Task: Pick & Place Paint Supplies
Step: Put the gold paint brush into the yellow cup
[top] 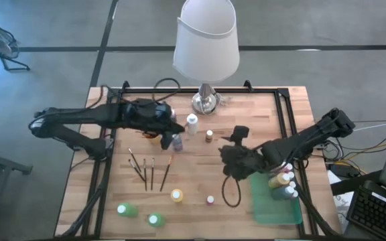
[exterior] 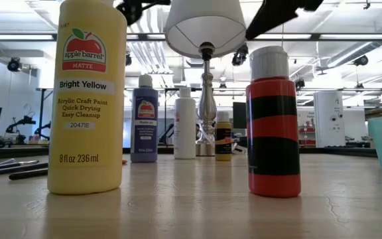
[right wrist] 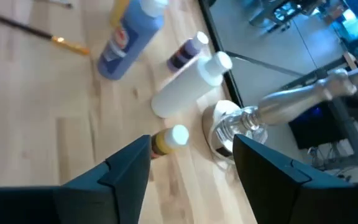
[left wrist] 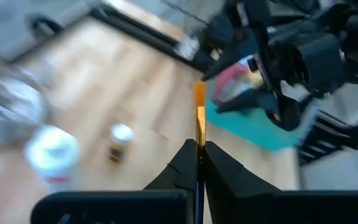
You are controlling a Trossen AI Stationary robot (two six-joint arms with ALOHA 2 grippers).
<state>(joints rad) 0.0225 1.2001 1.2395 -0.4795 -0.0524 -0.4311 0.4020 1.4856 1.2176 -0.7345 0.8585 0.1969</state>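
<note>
Two grippers are sharing the work: the left gripper (left wrist: 199, 155) is pinching a thin paintbrush (left wrist: 199, 118) between closed fingers, bristles forward, probably for carrying toward the green tray (top: 273, 207), where several paint bottles (top: 281, 181) are already lying. Beside that tray, the right gripper (right wrist: 191, 158) is hanging with fingers apart, holding nothing. Only the left wrist view is showing the gripped brush, while the high view is showing five loose brushes (top: 146, 171) lying on the table (top: 193, 174).
</note>
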